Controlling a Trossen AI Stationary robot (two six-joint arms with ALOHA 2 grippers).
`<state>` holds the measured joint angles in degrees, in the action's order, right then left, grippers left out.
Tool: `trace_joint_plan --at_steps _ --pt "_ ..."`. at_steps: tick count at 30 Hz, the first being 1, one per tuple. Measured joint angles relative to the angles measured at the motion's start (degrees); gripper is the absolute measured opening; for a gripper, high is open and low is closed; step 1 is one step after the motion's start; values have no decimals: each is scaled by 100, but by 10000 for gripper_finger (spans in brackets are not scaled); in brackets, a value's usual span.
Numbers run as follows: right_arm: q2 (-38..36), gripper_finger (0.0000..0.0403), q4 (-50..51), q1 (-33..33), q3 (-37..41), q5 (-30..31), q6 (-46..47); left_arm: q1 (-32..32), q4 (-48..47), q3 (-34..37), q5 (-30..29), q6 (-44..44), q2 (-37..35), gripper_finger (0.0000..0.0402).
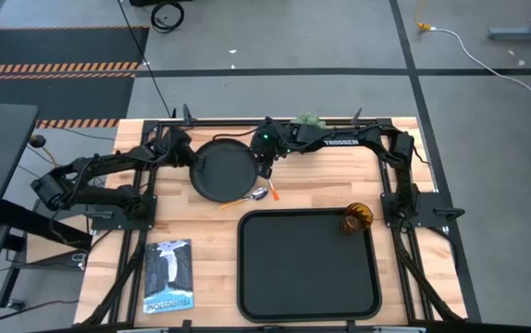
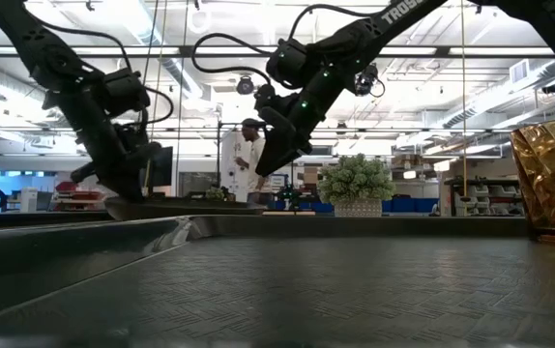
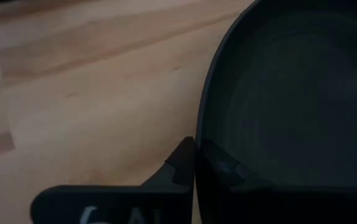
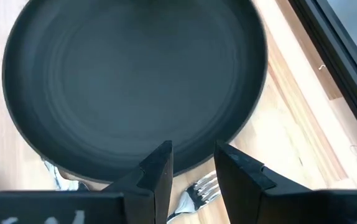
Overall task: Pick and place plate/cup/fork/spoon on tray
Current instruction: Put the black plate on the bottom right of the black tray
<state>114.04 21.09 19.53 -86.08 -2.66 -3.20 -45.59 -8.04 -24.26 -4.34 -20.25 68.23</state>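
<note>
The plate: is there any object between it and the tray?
Yes. The spoon and the fork lie on the table between the plate and the tray, just beside the plate's near rim.

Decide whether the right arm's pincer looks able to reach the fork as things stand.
Probably yes: the right pincer hangs open right above the fork, though the plate sits very close to the fork's tines and may crowd the grip.

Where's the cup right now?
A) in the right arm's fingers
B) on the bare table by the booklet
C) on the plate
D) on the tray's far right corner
D: the high view shows the amber cup standing at the far right corner of the black tray, apart from the plate and from both arms.
</note>
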Motion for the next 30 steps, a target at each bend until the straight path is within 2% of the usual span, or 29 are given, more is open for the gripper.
trace_joint_plan --at_steps 7,11,19,25,30 --pt "-247 125 554 15 4 0 -139 17 -699 -576 153 264 0 15" --pt "-524 125 687 17 2 2 -151 -4 -736 -731 281 393 0 15" --pt "-940 125 1264 17 2 4 -146 -145 -710 -936 1018 418 0 15" --pt "-1340 125 1719 0 10 10 -133 509 -688 -958 1215 54 0 15" --pt "-1790 125 1705 -2 323 175 -49 1335 -534 -961 990 -425 0 15"
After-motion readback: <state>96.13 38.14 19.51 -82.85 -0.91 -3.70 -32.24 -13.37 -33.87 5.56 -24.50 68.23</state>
